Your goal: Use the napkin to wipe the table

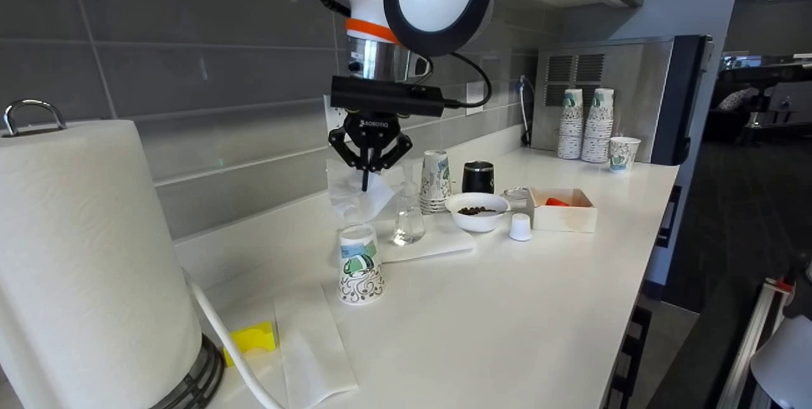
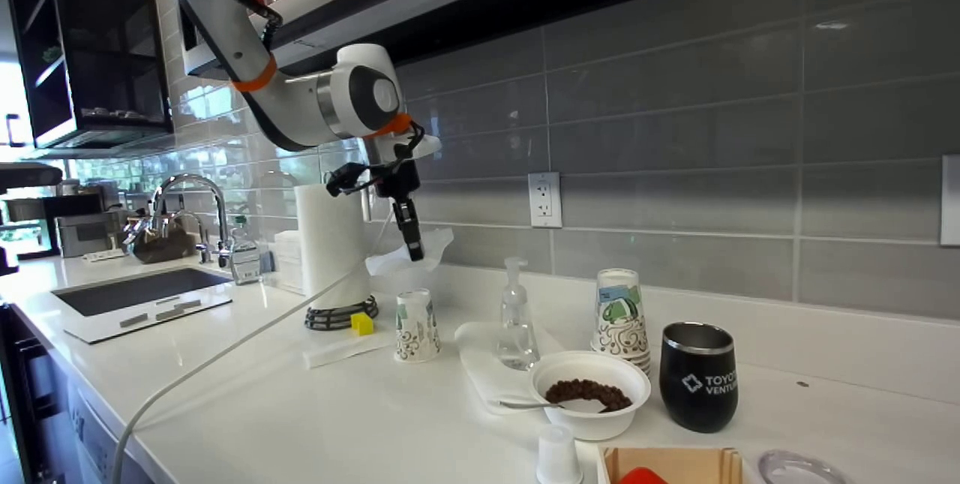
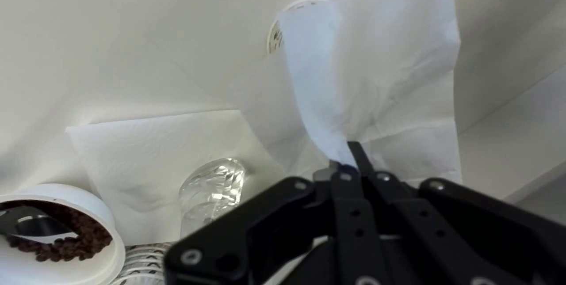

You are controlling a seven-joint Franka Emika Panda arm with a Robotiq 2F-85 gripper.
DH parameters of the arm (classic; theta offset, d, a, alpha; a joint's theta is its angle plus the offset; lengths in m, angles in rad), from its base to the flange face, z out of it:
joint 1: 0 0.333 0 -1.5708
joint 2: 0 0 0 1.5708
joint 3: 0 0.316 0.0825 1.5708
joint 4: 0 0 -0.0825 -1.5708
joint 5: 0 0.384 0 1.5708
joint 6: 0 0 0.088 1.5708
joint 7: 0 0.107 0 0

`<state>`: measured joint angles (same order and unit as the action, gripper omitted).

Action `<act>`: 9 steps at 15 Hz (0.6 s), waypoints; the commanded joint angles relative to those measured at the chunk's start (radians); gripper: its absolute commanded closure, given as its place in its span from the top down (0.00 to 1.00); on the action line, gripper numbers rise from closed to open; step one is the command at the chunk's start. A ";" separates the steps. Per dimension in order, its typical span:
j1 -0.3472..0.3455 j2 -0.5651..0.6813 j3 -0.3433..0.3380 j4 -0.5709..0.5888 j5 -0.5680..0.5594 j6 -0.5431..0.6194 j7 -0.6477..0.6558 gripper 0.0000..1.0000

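Observation:
My gripper is shut on a white napkin and holds it above the counter. The gripper shows in both exterior views (image 1: 365, 179) (image 2: 414, 250) and in the wrist view (image 3: 351, 161). The napkin hangs loosely and spreads from the fingertips, in both exterior views (image 1: 377, 196) (image 2: 386, 263) and in the wrist view (image 3: 402, 64). The part between the fingers is hidden. In the wrist view the napkin partly covers an upside-down paper cup (image 3: 275, 37) below it. The white table is a long counter (image 1: 495, 314) (image 2: 322, 424) along a grey tiled wall.
The paper cup (image 1: 361, 272) stands below the gripper. A clear pump bottle (image 1: 408, 222) stands on a flat paper sheet (image 1: 438, 243), beside a white bowl (image 1: 478, 222) and stacked cups (image 1: 435, 181). A paper towel roll (image 2: 330, 244), yellow block (image 2: 362, 324) and white cable (image 2: 247, 345) are nearby.

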<state>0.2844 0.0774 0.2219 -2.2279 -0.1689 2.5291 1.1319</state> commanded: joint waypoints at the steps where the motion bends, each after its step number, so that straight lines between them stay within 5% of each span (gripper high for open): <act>1: -0.002 0.059 -0.035 0.058 -0.058 -0.007 0.162 0.00; 9: 0.035 0.148 -0.094 0.133 -0.119 -0.035 0.456 0.00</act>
<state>0.2945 0.1892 0.1539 -2.1440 -0.2488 2.5245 1.4794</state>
